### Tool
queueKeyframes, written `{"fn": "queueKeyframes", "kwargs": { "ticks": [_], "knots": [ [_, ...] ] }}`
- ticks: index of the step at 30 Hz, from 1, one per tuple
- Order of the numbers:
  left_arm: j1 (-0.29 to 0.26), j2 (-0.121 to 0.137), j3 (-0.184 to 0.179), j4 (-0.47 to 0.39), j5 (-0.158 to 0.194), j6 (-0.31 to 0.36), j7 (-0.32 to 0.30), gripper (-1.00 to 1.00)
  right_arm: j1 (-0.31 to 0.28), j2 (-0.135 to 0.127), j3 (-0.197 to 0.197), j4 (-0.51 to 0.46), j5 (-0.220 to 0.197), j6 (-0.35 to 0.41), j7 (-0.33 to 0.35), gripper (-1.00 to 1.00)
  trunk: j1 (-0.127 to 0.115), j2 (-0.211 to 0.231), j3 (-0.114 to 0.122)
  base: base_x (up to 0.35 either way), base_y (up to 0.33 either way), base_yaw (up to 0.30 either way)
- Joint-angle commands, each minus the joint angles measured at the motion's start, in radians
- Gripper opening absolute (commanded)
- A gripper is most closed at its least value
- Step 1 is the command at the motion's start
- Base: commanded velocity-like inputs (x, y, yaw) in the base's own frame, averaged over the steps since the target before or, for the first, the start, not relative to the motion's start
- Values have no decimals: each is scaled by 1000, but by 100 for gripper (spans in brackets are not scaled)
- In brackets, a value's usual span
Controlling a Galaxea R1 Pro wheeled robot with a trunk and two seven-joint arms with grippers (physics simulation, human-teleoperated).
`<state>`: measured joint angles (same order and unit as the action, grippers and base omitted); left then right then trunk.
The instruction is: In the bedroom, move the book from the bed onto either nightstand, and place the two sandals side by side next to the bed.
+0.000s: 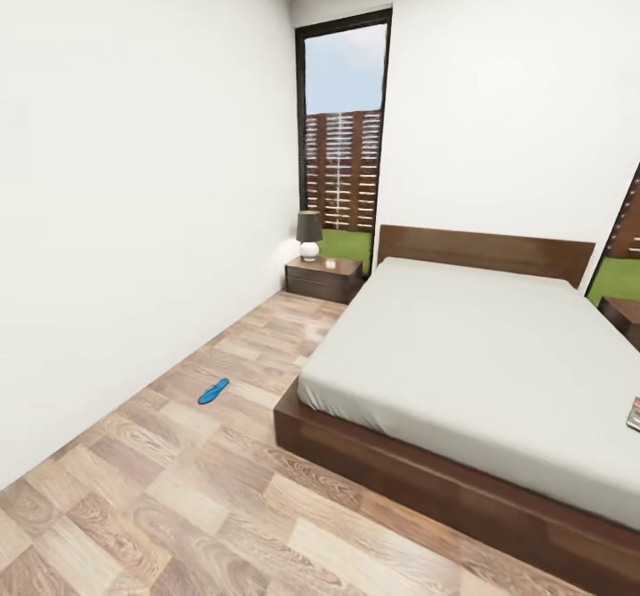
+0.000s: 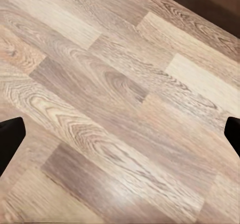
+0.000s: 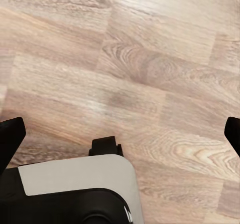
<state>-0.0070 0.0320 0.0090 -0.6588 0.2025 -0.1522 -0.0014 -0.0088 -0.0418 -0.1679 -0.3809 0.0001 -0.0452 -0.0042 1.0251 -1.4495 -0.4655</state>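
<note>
With both grippers spread wide over bare floor, one sandal lies lower left and the book (barely visible) at the bed's right edge, risking an awkward overreach.

Floor: wood plank, pale brown, marked grain, soft satin sheen. Bed: dark-brown wood base and headboard, smooth; mattress light-grey, matt, cloth-like. Nightstand: dark wood, glossy top. Walls: white, matt, smooth. Sandal: bright blue, smooth, plastic-like. Lamp: dark matt shade, white glossy base.
</note>
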Motion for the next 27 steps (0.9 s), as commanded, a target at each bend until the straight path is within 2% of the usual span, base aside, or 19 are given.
{"fn": "queueKeyframes", "kwargs": {
  "ticks": [1,27],
  "knots": [
    [-1,0,-1,1,8,-3,0,100,0,0,-2,0,0,-3,0,100,0,-1,-1,0,0,294],
    [-1,0,-1,1,8,-3,0,100,0,2,-2,0,4,-4,0,100,0,-1,-1,0,0,294]
  ]
}}
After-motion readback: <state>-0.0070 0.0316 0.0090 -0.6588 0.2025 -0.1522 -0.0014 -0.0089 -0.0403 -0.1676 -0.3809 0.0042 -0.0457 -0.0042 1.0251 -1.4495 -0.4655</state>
